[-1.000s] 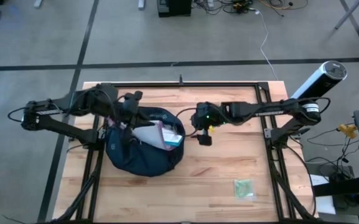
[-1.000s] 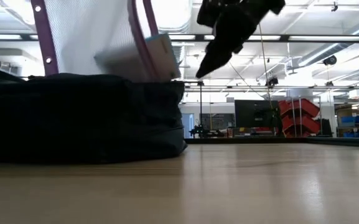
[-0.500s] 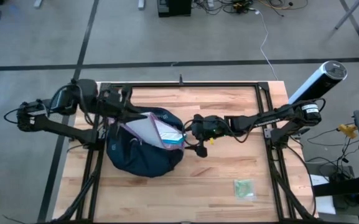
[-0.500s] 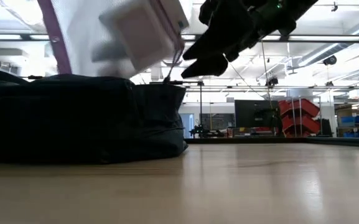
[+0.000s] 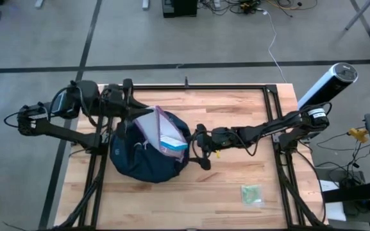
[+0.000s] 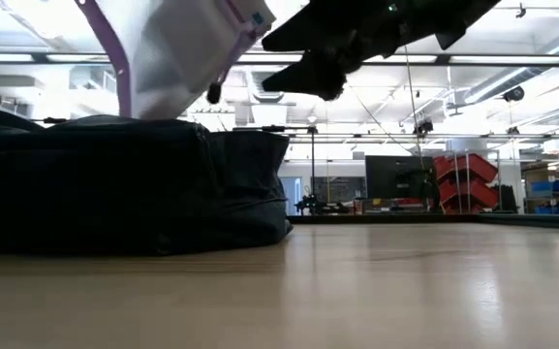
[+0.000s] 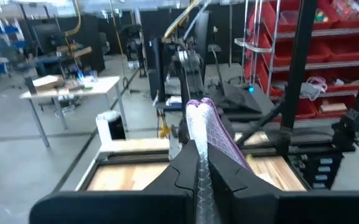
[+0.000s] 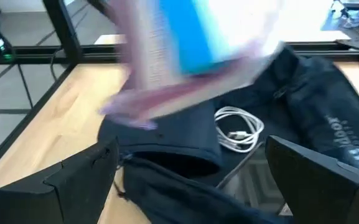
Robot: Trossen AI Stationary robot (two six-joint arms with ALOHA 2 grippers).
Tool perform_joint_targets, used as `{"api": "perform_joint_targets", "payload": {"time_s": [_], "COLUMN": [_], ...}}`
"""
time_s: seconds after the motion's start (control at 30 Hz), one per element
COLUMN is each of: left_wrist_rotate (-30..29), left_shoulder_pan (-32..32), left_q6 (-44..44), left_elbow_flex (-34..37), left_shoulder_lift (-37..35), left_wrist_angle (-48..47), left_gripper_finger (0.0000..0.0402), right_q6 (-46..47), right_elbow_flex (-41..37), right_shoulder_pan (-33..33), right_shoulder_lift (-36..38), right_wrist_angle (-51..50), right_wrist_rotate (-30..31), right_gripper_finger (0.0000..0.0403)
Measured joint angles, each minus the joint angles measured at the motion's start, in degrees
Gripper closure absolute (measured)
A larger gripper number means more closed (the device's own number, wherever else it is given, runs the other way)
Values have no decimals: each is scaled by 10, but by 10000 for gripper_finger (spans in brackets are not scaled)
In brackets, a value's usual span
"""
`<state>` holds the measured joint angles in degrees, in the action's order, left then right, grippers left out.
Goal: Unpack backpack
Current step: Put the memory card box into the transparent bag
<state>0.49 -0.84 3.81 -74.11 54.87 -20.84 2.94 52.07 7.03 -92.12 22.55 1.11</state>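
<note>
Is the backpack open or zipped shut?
Open: the backpack gapes, a white cable showing inside, while the left gripper lifts the pouch out.

Your two arms are dark, near black, built of slim links with rounded joint housings. Thin black cables loop along each of them. The left hand [image 7: 198, 180] ends in flat, angular black fingers. The right hand [image 8: 191, 180] has broad, matte black fingers with bevelled edges. A small green light glows on the right arm's wrist.

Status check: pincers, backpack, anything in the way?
Left pincer shut on clear purple-edged pouch, lifted above dark navy fabric backpack. Right pincer open beside it. White cable in bag.
</note>
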Motion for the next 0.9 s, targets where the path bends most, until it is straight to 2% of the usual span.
{"api": "perform_joint_targets", "payload": {"time_s": [0.27,0.4,0.6,0.7,0.77,0.9], "left_wrist_rotate": [0,0,2,5,5,5], "left_shoulder_pan": [0,0,0,0,0,0], "left_q6": [2,-2,-3,-3,-3,-3], "left_elbow_flex": [0,0,0,0,0,0], "left_shoulder_lift": [-2,-4,-7,-7,-7,-7], "left_wrist_angle": [14,13,11,9,6,-15], "left_gripper_finger": [402,402,402,402,402,402], "right_q6": [-4,1,-31,-36,-29,-39], "right_elbow_flex": [17,29,40,50,54,60], "right_shoulder_pan": [3,6,6,6,6,12], "right_shoulder_lift": [-51,-63,-60,-60,-60,-60], "right_wrist_angle": [43,68,130,127,125,122], "right_wrist_rotate": [176,211,228,210,186,166], "right_gripper_finger": [23,36,83,122,164,284]}}
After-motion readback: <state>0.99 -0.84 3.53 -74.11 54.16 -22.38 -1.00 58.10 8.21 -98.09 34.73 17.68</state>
